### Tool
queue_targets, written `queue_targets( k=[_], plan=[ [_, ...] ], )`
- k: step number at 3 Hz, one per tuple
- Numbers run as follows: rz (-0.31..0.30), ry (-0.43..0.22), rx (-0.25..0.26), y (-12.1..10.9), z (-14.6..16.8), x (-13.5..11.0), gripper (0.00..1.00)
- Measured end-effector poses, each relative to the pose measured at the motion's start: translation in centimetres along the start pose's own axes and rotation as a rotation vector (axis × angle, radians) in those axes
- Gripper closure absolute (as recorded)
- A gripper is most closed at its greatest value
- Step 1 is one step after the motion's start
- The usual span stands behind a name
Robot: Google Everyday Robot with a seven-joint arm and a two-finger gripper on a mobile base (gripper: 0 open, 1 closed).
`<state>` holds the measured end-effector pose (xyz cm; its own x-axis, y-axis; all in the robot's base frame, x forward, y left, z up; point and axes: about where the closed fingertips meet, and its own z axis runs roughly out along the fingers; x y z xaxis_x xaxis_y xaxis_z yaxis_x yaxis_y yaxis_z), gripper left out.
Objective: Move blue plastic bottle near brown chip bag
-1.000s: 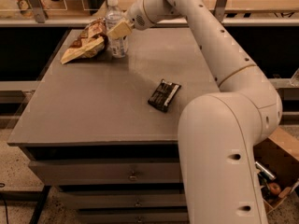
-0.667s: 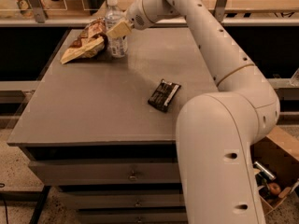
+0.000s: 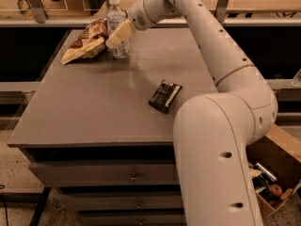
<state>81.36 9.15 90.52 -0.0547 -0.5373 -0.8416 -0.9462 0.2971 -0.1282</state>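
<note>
Placement looks all but complete: the bottle [image 3: 114, 14] stands upright at the far left of the table [image 3: 94, 107], just beside the chip bag [image 3: 86, 44], close enough that the two may touch, though contact cannot be confirmed. The gripper [image 3: 120, 33] is at the bottle's lower body, lying across its front face; it has let go of the bottle. In my judgement, what is left is the withdrawal of the arm without tipping the bottle. The table is a plain grey top, flat and dry, with a black wrapper [image 3: 165, 96] lying well apart near the right side. Drawers [image 3: 103, 173] sit beneath the top. A cardboard box [image 3: 284, 147] holding oddments stands on the floor at lower right, and shelving runs behind the table.
</note>
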Motion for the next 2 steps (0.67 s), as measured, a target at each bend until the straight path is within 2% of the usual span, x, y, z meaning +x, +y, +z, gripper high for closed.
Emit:
queue_targets(
  k=[1,2],
  plan=[
    [0.012,0.017,0.016,-0.7,-0.7,0.7,0.0],
    [0.018,-0.008,0.101,-3.1,-5.4,1.2,0.0]
  ],
)
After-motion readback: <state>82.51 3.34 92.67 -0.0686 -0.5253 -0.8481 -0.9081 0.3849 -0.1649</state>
